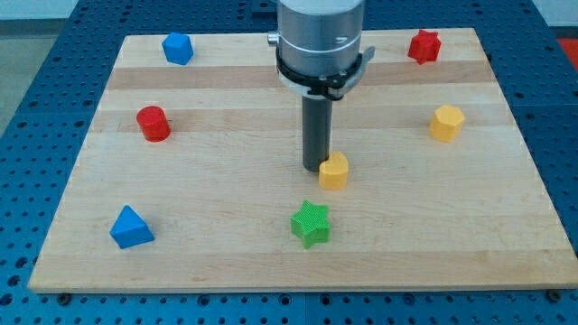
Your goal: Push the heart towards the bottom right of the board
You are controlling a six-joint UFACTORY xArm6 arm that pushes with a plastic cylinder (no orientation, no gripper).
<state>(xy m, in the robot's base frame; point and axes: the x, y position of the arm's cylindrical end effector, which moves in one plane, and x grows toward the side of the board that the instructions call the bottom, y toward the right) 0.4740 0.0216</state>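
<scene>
The yellow heart [333,171] lies near the middle of the wooden board [226,262]. My tip [314,168] is at the heart's left side, touching it or nearly so. The dark rod rises from there to the arm's grey body at the view's top. The board's bottom right corner lies well to the right of and below the heart.
A green star [312,224] sits just below the heart. A yellow hexagon [446,123] is at the right, a red star [423,46] at the top right. A blue block [178,48] is at the top left, a red cylinder [153,124] at the left, a blue triangle [131,227] at the bottom left.
</scene>
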